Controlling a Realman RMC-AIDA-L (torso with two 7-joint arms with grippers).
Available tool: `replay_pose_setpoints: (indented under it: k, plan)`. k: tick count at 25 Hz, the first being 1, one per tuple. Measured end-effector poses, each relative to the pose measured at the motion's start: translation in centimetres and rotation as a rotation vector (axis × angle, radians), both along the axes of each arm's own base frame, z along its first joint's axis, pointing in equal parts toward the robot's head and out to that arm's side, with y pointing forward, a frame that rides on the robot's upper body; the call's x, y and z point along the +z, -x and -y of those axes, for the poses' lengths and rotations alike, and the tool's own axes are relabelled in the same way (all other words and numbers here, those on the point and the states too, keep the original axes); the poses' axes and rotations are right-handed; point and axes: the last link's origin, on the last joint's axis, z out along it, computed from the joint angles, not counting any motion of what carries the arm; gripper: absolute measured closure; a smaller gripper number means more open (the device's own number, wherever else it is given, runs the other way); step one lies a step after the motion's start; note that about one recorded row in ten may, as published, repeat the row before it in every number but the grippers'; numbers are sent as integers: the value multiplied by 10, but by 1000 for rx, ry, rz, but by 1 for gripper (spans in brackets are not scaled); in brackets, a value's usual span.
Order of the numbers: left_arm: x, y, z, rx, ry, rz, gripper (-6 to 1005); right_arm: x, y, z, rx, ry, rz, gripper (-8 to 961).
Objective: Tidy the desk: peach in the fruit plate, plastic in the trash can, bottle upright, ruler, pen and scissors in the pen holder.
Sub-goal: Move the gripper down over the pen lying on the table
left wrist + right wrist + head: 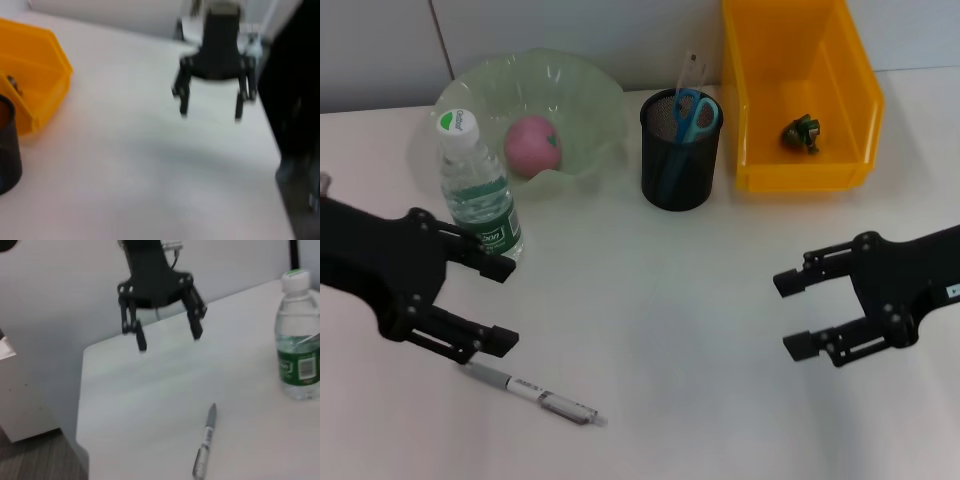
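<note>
Nearest, in the lower left of the head view, the pen (533, 391) lies flat on the desk (660, 300), slanting toward the lower right, its grey end just under the left gripper (506, 305). That gripper hangs over the left part of the desk with its fingers spread wide and nothing between them; the right wrist view shows it the same way, hovering above the desk edge with the pen (205, 442) lying apart from it. At mid right the right gripper (795, 315) also hangs above the bare desk, fingers spread and holding nothing, as the left wrist view confirms (210, 107). Just beyond the left gripper's upper finger stands the bottle (477, 185), upright with its white cap on. Behind it, at the upper left, the peach (532, 145) sits inside the fruit plate (590, 95). At upper centre the pen holder (680, 165) stands upright with the scissors (695, 115) and the ruler (690, 70) sticking out of it. At the upper right the trash can (850, 90) holds a small crumpled piece of plastic (802, 133).
</note>
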Motion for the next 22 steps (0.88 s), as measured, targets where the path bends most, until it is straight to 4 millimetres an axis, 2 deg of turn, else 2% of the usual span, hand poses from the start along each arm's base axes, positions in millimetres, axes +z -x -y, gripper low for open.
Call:
replay_pose_setpoints:
  k: [3, 4, 5, 11, 22]
  plan:
    - [-17, -19, -8, -136, 33, -156, 194, -1, 4, -3, -3, -21, -21, 191]
    - [-17, -19, -8, -136, 33, -156, 196, -1, 5, -4, -2, -18, -22, 191]
    - [-28, -26, -10, -195, 53, -232, 197, -1, 5, -4, -2, -18, -22, 191]
    - [-51, -33, -9, -317, 121, -414, 200, -5, 12, -8, -26, 13, -19, 191]
    - [-68, -46, -7, -475, 174, -493, 204, -6, 12, -8, -72, 47, -1, 192]
